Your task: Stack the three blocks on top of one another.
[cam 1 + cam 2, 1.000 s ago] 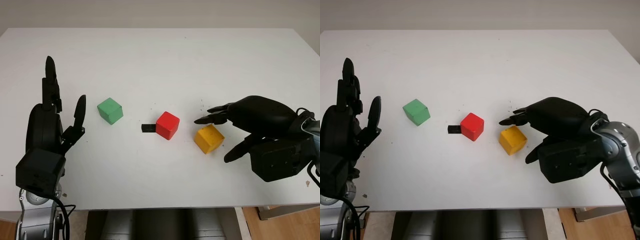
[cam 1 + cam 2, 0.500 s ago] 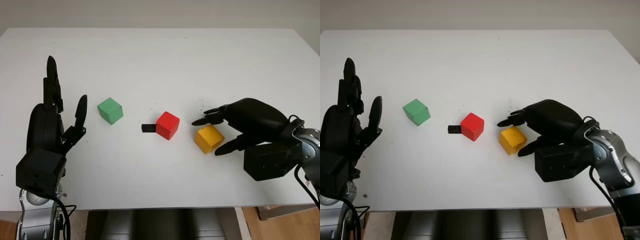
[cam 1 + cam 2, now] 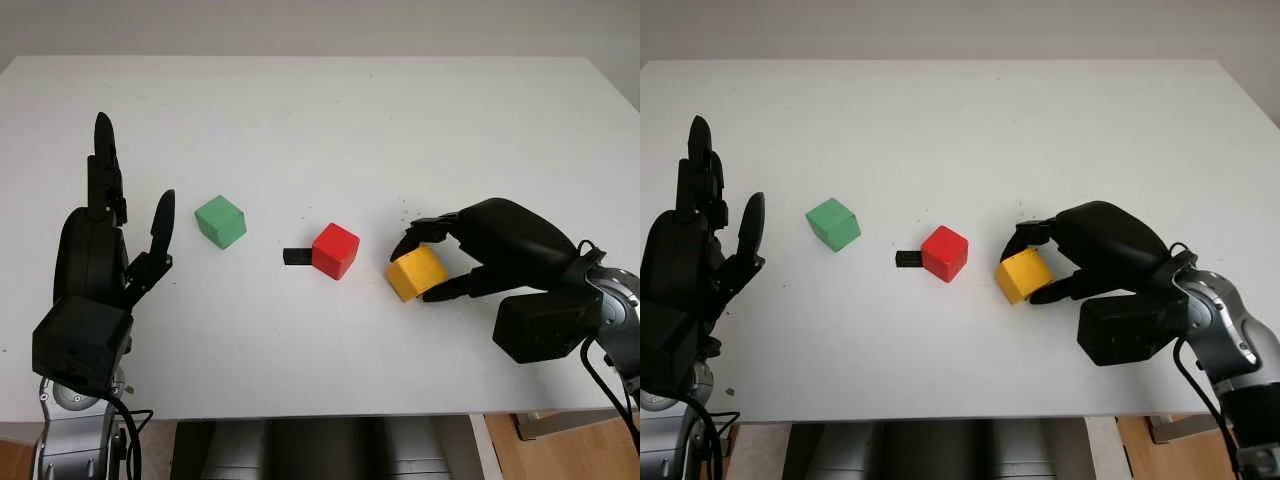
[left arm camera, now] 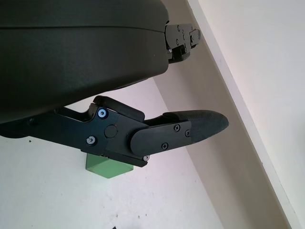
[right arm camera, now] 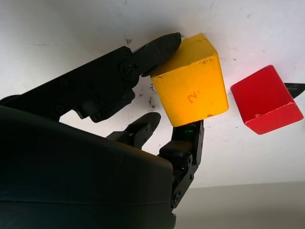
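Right hand closes on the yellow block

Toward the table's [image 3: 320,110] near right edge, the right hand [image 3: 470,262], half a second ago merely arched over the yellow block [image 3: 416,273], now pinches it between thumb and fingers, so the first pick looks secured though the block is barely tilted. Near the left edge the left hand [image 3: 95,255] hovers open. Mid-table sit the red block [image 3: 335,250], a small black piece [image 3: 295,256] touching it, and the green block [image 3: 220,221].

The left hand [image 3: 105,265] is matte black plastic with a boxy wrist block, a silver-grey forearm and black cables. Small screws dot its fingers [image 4: 186,129]. The right hand [image 3: 500,250] matches, its rounded glossy shell meeting a silver wrist.
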### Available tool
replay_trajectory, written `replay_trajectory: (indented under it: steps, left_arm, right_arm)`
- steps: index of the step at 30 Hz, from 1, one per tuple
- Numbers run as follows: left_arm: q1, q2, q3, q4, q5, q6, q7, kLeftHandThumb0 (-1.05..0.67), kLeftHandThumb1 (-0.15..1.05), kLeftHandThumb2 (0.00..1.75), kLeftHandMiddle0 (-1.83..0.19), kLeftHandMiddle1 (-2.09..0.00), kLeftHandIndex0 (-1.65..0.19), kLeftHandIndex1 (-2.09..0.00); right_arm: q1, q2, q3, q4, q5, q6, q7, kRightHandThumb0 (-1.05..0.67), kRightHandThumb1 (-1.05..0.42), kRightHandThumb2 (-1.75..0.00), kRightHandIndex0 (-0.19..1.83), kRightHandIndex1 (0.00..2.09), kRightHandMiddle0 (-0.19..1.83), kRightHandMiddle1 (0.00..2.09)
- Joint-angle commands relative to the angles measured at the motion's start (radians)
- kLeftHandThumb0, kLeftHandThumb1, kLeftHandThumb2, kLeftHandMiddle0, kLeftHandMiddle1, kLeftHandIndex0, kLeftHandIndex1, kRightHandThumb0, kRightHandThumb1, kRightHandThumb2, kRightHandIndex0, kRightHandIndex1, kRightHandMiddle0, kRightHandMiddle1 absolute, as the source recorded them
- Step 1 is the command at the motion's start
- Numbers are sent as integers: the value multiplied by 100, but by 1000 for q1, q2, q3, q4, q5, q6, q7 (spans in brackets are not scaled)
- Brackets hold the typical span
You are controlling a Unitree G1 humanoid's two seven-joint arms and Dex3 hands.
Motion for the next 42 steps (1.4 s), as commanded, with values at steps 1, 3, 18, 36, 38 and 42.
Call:
replay_trajectory:
  steps: [1, 3, 18, 36, 38, 42]
  left_arm:
    - [7, -2, -3, -7, 0, -5, 3, -66, 105, 57, 16, -5, 15, -5]
    - [7, 0, -4, -4, 0, -8, 2, -65, 105, 57, 16, -5, 15, -6]
    - [12, -9, -11, 1, -8, 1, 4, -66, 105, 56, 16, -5, 16, -5]
    - [21, -21, -15, -8, -6, 7, 10, -66, 105, 57, 16, -5, 16, -5]
    - [23, -21, -16, -6, -3, 1, 12, -66, 105, 57, 16, -5, 16, -5]
    - [31, -21, -17, -7, 0, -10, 13, -65, 105, 57, 17, -5, 16, -5]
  right_arm:
    - [-23, 1, -9, 7, 8, -3, -3, -35, -87, -6, 70, 13, 49, 113]
    - [-27, 0, -12, 4, 22, 11, 12, -35, -90, -6, 68, 12, 45, 116]
    - [-161, 114, -57, 54, 336, 243, 225, -38, -93, -6, 68, 10, 46, 125]
    - [-365, 269, -47, 148, 448, 336, 353, -41, -94, -6, 54, 5, 38, 157]
    - [-382, 295, -56, 159, 480, 372, 365, -42, -94, -6, 50, 3, 37, 159]
    - [-396, 332, -63, 164, 534, 468, 395, -42, -97, -6, 44, 0, 29, 166]
